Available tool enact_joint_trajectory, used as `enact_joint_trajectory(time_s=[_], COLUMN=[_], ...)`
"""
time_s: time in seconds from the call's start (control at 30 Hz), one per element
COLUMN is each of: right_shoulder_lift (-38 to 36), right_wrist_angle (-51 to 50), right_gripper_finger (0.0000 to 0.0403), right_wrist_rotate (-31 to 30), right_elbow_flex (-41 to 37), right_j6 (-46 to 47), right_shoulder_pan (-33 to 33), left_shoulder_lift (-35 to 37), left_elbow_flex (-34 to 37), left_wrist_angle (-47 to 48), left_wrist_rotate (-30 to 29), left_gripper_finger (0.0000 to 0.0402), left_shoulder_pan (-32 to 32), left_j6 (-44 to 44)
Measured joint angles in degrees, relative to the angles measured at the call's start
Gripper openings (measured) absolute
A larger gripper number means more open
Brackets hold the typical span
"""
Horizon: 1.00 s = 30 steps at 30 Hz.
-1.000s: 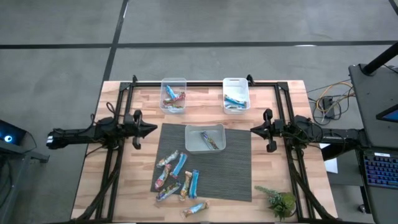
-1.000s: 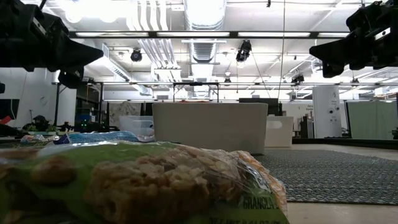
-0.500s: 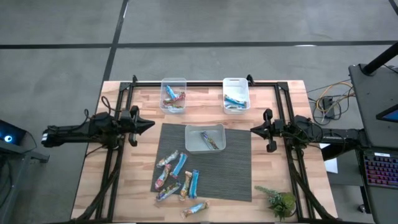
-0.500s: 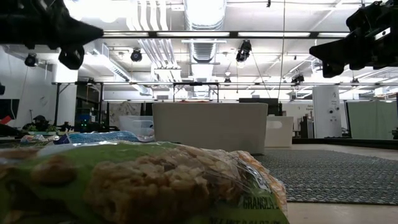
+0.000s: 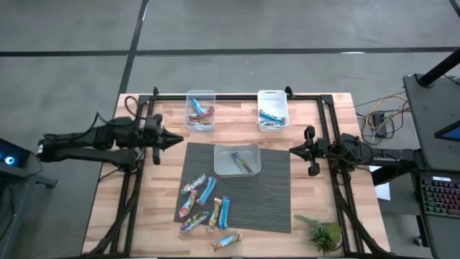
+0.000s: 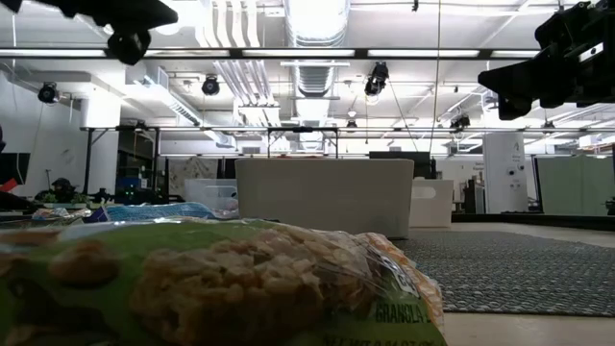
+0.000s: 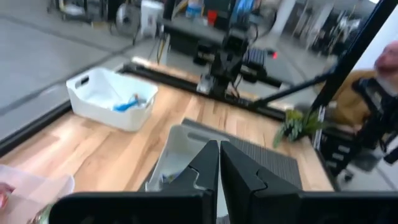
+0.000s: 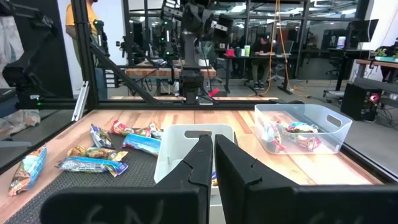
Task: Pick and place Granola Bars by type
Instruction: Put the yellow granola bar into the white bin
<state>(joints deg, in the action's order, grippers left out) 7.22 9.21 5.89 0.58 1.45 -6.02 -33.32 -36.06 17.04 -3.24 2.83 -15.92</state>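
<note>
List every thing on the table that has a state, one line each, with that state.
left gripper: shut, empty, raised over the table's left edge.
right gripper: shut, empty, raised at the mat's right edge.
centre tub: upright on the mat, a bar inside.
back-left tub: upright, multicoloured bars inside.
back-right tub: upright, blue bars inside.
loose granola bars: lying flat, scattered on the mat's front-left.
plant: upright, front-right corner.

Robotics lab, exposed ceiling ducts (image 6: 312, 38), workbenches (image 8: 155, 73)
</note>
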Motion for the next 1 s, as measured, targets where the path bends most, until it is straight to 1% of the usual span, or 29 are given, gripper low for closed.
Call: enact_joint_trajectory(time_s=[0.2, 0.3, 0.47, 0.6, 0.77, 0.9, 1.0], right_shoulder_lift=[0.0, 0.0, 0.0, -0.02, -0.01, 0.0, -0.02], right_wrist_angle=[0.0, 0.0, 0.0, 0.0, 0.0, 0.01, 0.0], right_gripper_finger=[0.0009, 0.0009, 0.0009, 0.0009, 0.0009, 0.0009, 0.0009], right_wrist_rotate=[0.01, 0.02, 0.01, 0.02, 0.01, 0.0, 0.02], right_elbow_flex=[0.0, 0.0, 0.0, 0.0, 0.0, 0.0, 0.0], right_j6=[0.0, 0.0, 0.0, 0.0, 0.0, 0.0, 0.0], right_shoulder_pan=[0.0, 0.0, 0.0, 0.0, 0.0, 0.0, 0.0], left_shoulder_lift=[-10.06, -15.38, -23.25, -26.71, -28.47, -30.22, -31.82], left_elbow_flex=[-10.77, -15.4, -20.54, -22.98, -24.93, -27.49, -31.43], left_wrist_angle=[10.94, 12.53, 12.53, 12.69, 13.13, 17.3, 22.96], left_wrist_rotate=[0.75, 0.76, 0.92, 1.08, 1.13, 3.13, 3.73], left_gripper_finger=[0.0, 0.0, 0.0, 0.0, 0.0, 0.0, 0.0], left_shoulder_pan=[0.0, 0.0, 0.04, 0.13, 0.11, 0.11, 0.11], left_j6=[-0.99, -4.48, -7.87, -9.37, -11.52, -13.16, -13.11])
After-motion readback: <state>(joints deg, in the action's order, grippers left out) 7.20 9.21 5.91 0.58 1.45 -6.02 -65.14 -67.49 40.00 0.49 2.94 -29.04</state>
